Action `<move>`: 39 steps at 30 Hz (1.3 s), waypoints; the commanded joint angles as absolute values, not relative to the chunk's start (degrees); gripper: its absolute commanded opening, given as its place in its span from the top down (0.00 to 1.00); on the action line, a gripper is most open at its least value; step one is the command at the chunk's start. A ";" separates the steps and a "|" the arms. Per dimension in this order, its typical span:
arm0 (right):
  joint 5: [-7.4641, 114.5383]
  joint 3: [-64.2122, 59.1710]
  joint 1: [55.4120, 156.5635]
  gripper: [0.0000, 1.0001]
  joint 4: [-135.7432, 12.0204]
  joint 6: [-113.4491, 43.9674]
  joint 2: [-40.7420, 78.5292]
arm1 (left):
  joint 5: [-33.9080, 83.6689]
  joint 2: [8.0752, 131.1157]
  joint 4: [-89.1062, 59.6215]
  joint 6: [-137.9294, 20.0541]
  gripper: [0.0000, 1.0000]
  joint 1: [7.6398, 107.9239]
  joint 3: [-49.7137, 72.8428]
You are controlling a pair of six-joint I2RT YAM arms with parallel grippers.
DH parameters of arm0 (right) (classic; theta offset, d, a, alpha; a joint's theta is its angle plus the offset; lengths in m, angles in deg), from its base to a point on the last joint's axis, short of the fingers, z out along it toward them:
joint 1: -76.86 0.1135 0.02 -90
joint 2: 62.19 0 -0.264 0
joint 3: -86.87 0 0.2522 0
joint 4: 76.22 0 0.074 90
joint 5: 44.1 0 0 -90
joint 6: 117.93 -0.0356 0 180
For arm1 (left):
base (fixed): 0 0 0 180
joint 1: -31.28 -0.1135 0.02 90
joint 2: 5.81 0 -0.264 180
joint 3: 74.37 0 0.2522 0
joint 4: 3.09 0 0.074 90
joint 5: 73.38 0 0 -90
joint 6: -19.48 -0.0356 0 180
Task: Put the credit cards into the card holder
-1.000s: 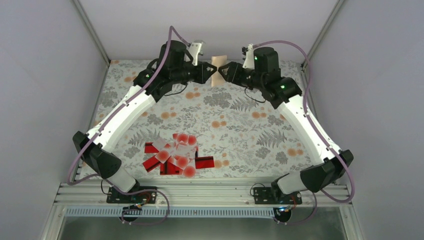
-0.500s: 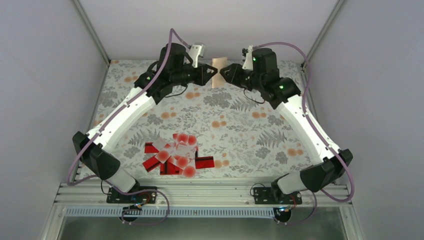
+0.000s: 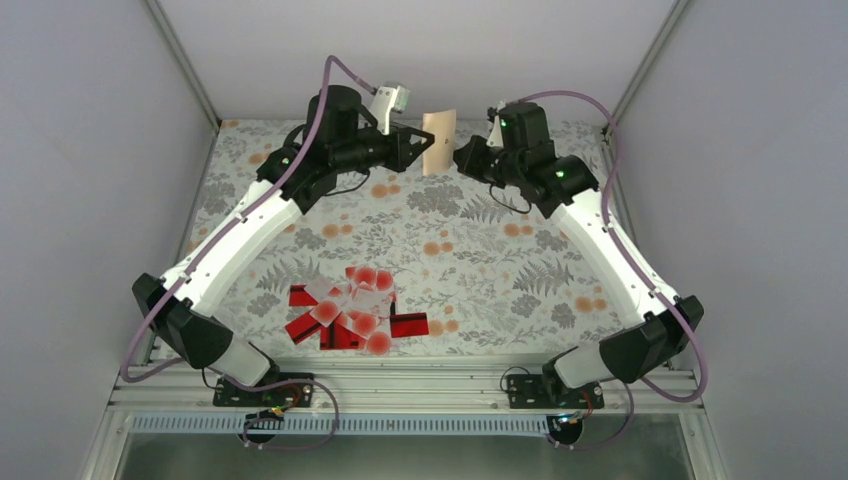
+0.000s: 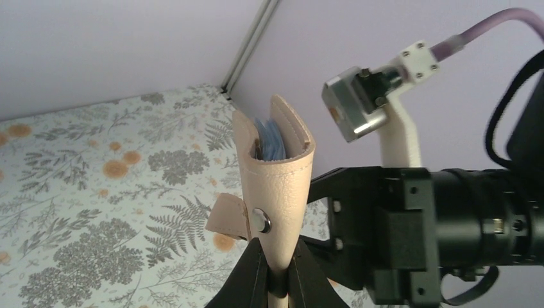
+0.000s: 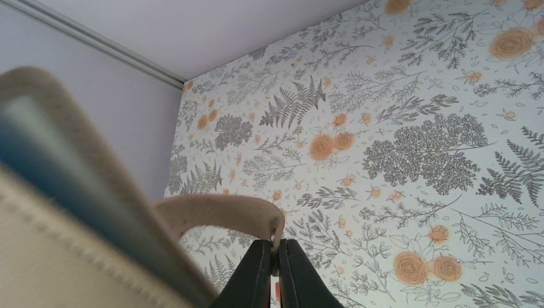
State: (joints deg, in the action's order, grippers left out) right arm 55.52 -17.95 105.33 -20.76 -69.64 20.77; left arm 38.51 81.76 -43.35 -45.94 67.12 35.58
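Observation:
The tan card holder point(image 3: 437, 140) is held up in the air at the far middle of the table, between both grippers. My left gripper point(image 3: 419, 152) is shut on its lower edge; in the left wrist view the card holder point(image 4: 277, 183) stands upright from the gripper point(image 4: 277, 258), its blue-grey inner face point(image 4: 269, 138) showing at the top. My right gripper point(image 3: 459, 156) is shut on the holder's tan snap strap point(image 5: 221, 213), pinched at the gripper point(image 5: 277, 247). The credit cards point(image 3: 350, 311), red ones and white ones with red dots, lie in a loose pile near the front.
The floral tablecloth point(image 3: 480, 260) covers the table. Grey walls close in the back and both sides. The aluminium rail point(image 3: 420, 385) with the arm bases runs along the near edge. The right arm's wrist point(image 4: 449, 237) is close beside the holder.
My right gripper has moved down a little and closed, and more of the card holder now shows between the grippers. The left arm has shifted slightly left and up.

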 commanded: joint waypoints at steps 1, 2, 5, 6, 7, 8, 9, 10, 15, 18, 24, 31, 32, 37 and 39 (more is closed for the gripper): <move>53.50 -17.04 105.33 0.96 -18.76 -69.13 21.09 | 40.20 79.58 -40.41 -46.32 0.97 67.32 35.73; 53.42 -16.98 105.29 0.96 -18.68 -68.99 20.99 | 40.20 79.44 -40.40 -46.27 0.98 67.32 35.53; 52.42 -16.71 105.18 0.96 -17.90 -68.54 20.81 | 40.17 79.16 -40.40 -46.22 0.98 67.39 35.29; 51.87 -16.54 105.03 0.96 -17.56 -68.34 20.66 | 40.20 79.13 -40.48 -46.27 0.98 67.36 35.28; 51.49 -16.19 104.80 0.96 -17.33 -68.01 20.40 | 40.25 79.05 -40.63 -46.33 0.98 67.32 35.31; 51.18 -15.64 104.49 0.96 -17.41 -67.62 20.02 | 40.18 78.93 -40.82 -46.49 0.98 67.37 35.41; 50.94 -14.71 103.92 0.96 -17.68 -67.04 19.51 | 40.15 78.85 -41.05 -46.65 0.98 67.40 35.49; 50.95 -13.72 103.41 0.96 -18.16 -66.32 18.95 | 40.09 78.87 -41.28 -46.88 0.98 67.40 35.57; 54.33 -7.87 100.33 0.68 -22.32 -60.50 15.52 | 41.76 78.16 -41.49 -46.44 0.98 66.86 35.40; 54.69 -3.36 97.11 0.44 -23.30 -58.44 13.90 | 49.57 76.57 -36.10 -42.39 0.98 63.97 31.86; 77.64 3.83 86.70 0.31 -33.55 -54.56 7.68 | 66.88 74.44 -20.16 -32.34 0.97 56.63 22.45; 109.58 4.00 83.80 0.23 -42.37 -57.65 9.28 | 70.26 74.35 -16.28 -30.25 0.98 54.57 20.95; 112.04 3.32 83.83 0.21 -43.19 -57.90 9.37 | 71.59 74.29 -14.29 -29.23 0.98 54.57 20.66; 119.33 -5.24 83.82 0.10 -44.23 -57.28 10.07 | 78.68 75.21 -8.40 -27.33 0.98 54.56 21.61; 121.14 -8.42 83.87 0.10 -44.91 -58.59 10.41 | 80.25 75.00 -7.01 -27.17 0.97 54.73 22.42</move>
State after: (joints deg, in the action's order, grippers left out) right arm 110.67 -1.43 83.95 -40.22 -57.20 10.52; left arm 73.37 75.66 -14.43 -29.07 54.77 20.82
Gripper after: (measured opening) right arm 0.900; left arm 0.065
